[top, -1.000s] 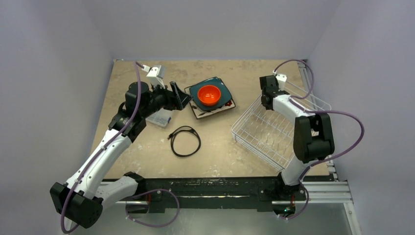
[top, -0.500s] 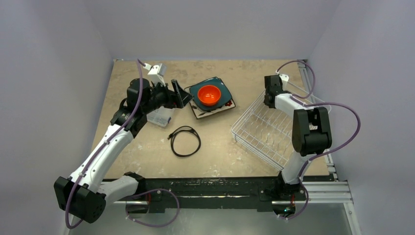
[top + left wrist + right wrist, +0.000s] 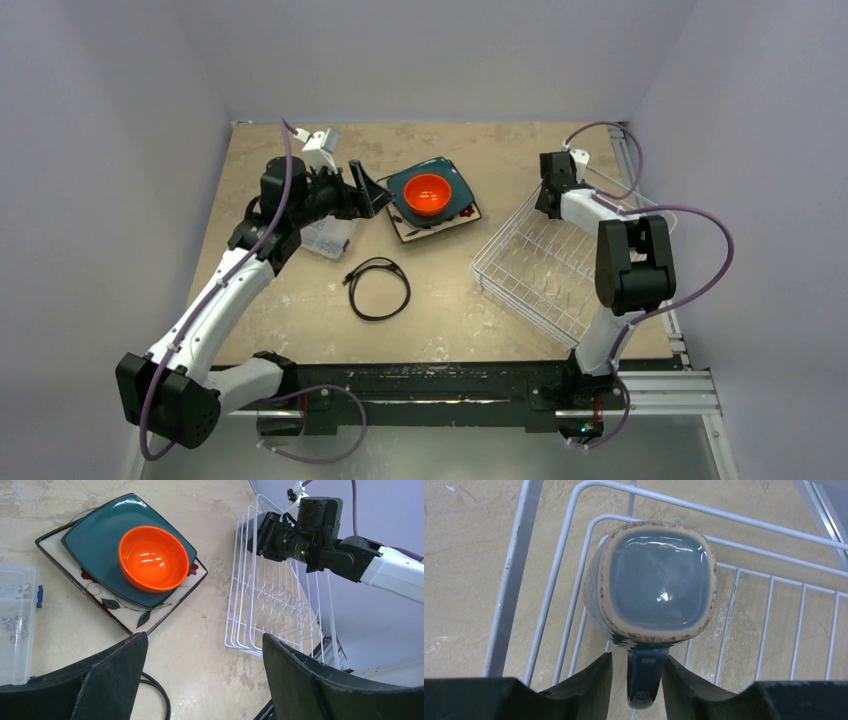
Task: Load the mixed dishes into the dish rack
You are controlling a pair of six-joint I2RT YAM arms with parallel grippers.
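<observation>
The orange bowl (image 3: 428,194) (image 3: 153,558) sits in the dark teal squarish plate (image 3: 95,540), which lies on the dark-rimmed patterned plate (image 3: 125,615). A pale rim (image 3: 80,516), perhaps the mint plate, peeks out between them. My left gripper (image 3: 365,192) (image 3: 202,637) is open and empty, just left of this stack. The grey-blue mug (image 3: 656,580) stands upside down in the far corner of the white wire dish rack (image 3: 540,270) (image 3: 549,595). My right gripper (image 3: 552,200) (image 3: 637,656) has its jaws either side of the mug's handle, with a gap on the left side.
A clear plastic compartment box (image 3: 325,240) (image 3: 15,620) lies under my left arm. A black coiled cable (image 3: 378,288) lies in front of the plates. The rack sits at an angle by the table's right edge, beside a metal rail (image 3: 640,180).
My right gripper lowered the mug a little at the rack's far corner, then began to open. My left gripper shifted slightly towards the plates.
</observation>
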